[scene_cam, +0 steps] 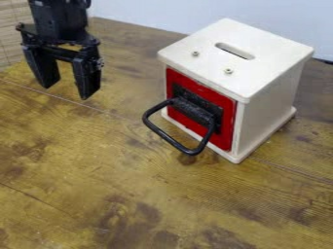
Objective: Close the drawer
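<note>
The drawer [200, 109] shows its red front with a black plate, set flush in a cream-white box casing [247, 58] with a slotted top; no wooden sides show. Its big black loop handle [173, 127] hangs down toward the table. My gripper [64, 85] is black and stands at the upper left, well away from the drawer and to its left. Its two fingers are spread apart with nothing between them.
The table is worn brown wood [117, 195]. A pale wall edge runs along the back at the top [156, 10]. A lighter woven patch lies at the far left edge [11, 49].
</note>
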`<action>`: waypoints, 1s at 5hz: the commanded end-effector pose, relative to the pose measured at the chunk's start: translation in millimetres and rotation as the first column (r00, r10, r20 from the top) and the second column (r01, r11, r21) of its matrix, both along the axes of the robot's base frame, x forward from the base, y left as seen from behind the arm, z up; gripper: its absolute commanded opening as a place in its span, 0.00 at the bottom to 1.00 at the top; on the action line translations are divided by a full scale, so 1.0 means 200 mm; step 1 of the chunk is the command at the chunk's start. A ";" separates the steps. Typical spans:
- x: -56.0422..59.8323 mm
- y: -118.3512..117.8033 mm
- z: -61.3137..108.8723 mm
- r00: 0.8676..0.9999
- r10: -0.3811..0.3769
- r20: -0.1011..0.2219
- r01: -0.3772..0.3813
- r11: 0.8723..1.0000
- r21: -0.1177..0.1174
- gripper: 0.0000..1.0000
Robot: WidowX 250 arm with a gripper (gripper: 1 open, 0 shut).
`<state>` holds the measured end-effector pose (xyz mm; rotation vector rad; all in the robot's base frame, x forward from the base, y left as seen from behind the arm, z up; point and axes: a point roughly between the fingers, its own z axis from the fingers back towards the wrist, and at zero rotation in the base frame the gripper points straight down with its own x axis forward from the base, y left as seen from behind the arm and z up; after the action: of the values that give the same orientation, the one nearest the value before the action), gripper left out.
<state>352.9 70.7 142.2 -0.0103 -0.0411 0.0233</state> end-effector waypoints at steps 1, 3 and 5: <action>0.00 -0.02 0.11 0.998 -0.004 0.067 0.003 1.000 0.013 1.00; 0.00 -0.03 0.07 0.999 0.003 0.053 -0.003 1.000 0.005 1.00; 0.01 -0.04 0.03 0.999 0.009 0.040 -0.009 1.000 -0.003 1.00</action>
<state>352.0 68.7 134.5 -0.0184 -0.0408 0.0485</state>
